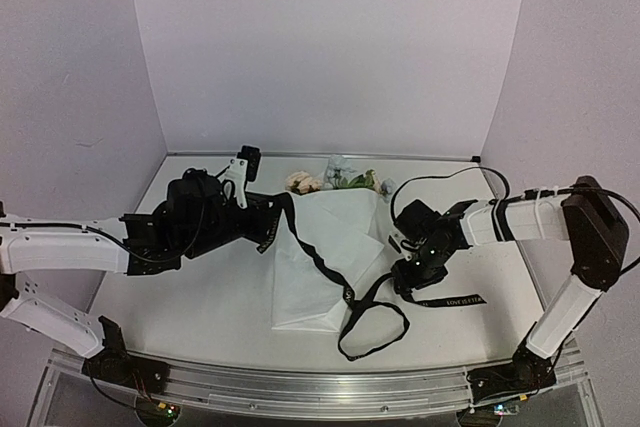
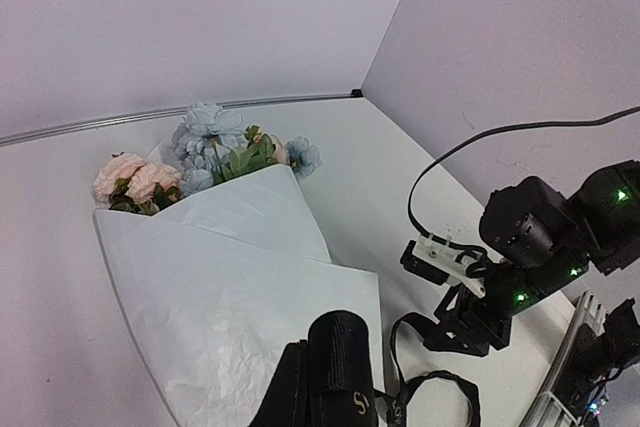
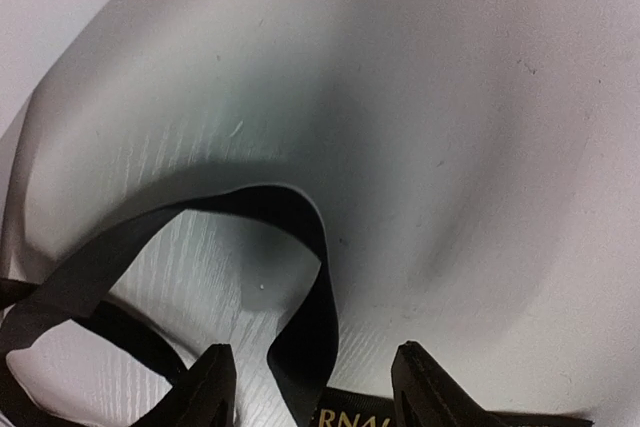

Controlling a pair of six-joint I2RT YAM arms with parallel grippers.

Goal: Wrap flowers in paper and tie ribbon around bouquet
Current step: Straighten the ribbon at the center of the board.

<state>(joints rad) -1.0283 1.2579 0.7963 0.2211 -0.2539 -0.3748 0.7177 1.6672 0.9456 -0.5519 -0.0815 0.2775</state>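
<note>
Plenty of bare table (image 1: 190,287) left and right of the bouquet (image 1: 320,247); less behind its blooms, near the back wall (image 1: 330,47); broad, flat end short of the table's near edge. Left gripper (image 1: 272,212) just left of the bouquet, clamped shut on the ribbon (image 1: 322,265), slanting across the wrap to a loop beside the flat end. Right gripper (image 1: 412,282) just right of the bouquet, fingers (image 3: 212,387) apart, astride the ribbon, gripping nothing.
</note>
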